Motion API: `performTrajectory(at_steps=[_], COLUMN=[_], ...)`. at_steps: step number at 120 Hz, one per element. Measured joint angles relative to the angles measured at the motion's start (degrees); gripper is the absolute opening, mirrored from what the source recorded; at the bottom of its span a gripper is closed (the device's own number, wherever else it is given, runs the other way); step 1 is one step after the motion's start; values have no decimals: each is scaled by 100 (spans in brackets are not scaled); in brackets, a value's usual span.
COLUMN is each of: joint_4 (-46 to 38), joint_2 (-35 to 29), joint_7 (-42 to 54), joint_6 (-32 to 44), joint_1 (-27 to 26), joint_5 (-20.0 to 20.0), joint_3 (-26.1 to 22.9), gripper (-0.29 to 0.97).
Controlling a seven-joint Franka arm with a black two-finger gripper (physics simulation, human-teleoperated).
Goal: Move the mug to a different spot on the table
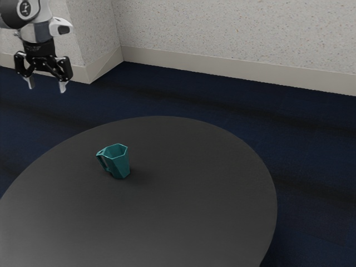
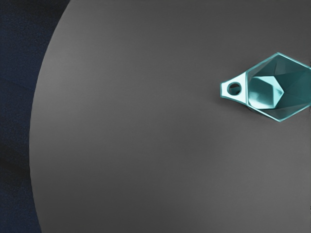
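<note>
your black two-finger gripper (image 1: 45, 83) hangs high at the exterior view's upper left, well above the table and well apart from the mug. its fingers are spread wide and nothing sits between them.

the teal faceted mug (image 1: 115, 160) stands upright on the round dark grey table (image 1: 194, 200), toward the exterior view's left of the tabletop's middle and clear of the rim. its handle points to the exterior view's left and its open mouth faces up. a soft shadow lies on the tabletop just beside it, on the exterior view's right.

from the wrist camera you look down on the mug (image 2: 272, 87): you can see its angular rim, its inner bottom and a flat handle with a round hole. the grey tabletop (image 2: 146, 145) spreads around it, and the table's curved edge meets the dark blue carpet floor (image 2: 19, 48) on the handle's side, well apart from the mug.

behind the table you can see the same carpet (image 1: 250, 111) running to a speckled pale wall (image 1: 222, 28) with a cream baseboard (image 1: 222, 62).
</note>
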Motion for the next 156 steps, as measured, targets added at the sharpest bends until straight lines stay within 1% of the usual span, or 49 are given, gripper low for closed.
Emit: performTrajectory(at_steps=[24,31,44,64,72,82,93,105,114,124,156], joint_4=[-159,-410,-699,-1048,-1150,-1208,-1238,-1238,-1209,-1190,-1073], joint_2=[-126,-154,-152,-108,64,319,533,766,978,1205,1710], joint_7=[-126,-158,-366,-1395,-1795,-2332,-2900,-3433,-3794,-4154,-5063], joint_6=[0,9,153,301,424,612,780,961,1120,1326,1796], joint_1=[-274,-343,-151,391,547,681,694,544,510,520,590], joint_5=[14,12,-22,-711,-907,-1345,-1821,-2175,-2328,-2414,-2458], joint_3=[39,68,86,109,126,192,221,226,226,227,255], gripper=[68,68,68,68,68,68,68,68,68,68,68])
